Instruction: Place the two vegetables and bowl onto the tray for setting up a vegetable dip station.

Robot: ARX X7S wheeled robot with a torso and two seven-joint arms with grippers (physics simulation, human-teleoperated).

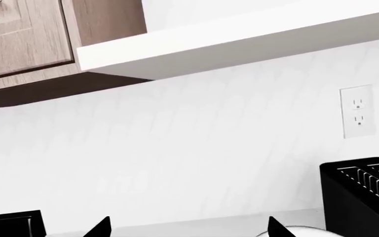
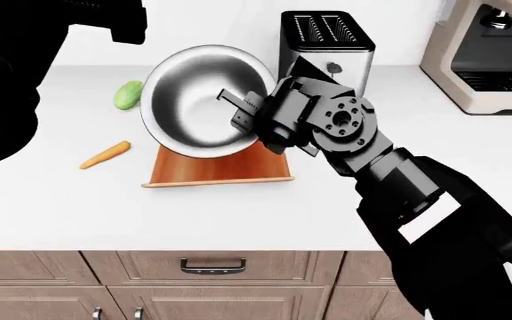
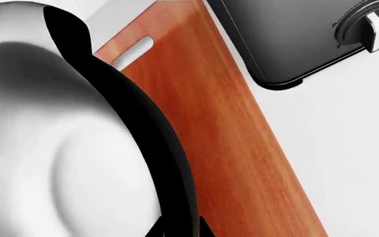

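The right gripper [image 2: 238, 112] held the steel mixing bowl [image 2: 201, 100] by its rim, with one finger inside the bowl and the other outside, closed tight on the thin edge. The bowl hung tilted over the wooden tray [image 2: 219, 169] and hid most of it (the bowl was a bit narrower than the tray). In the right wrist view the bowl's dark rim [image 3: 143, 138] ran just beside the tray's red-brown wood [image 3: 222, 128] and its slot handle [image 3: 132, 51].

The step in hand looked like setting the bowl down. To do it well, the arm should tip the bowl flat first, then lower it slowly onto the middle of the tray, and let go only when it sat still. The silver toaster [image 2: 325, 40] stood close behind, so the bowl should not swing that way.

The carrot [image 2: 106, 154] and the green cucumber [image 2: 128, 95] lay on the white counter [image 2: 61, 207], off the tray. The bowl should leave them some room.

The left gripper [image 1: 186, 228] showed only two finger tips, held apart with nothing between them.
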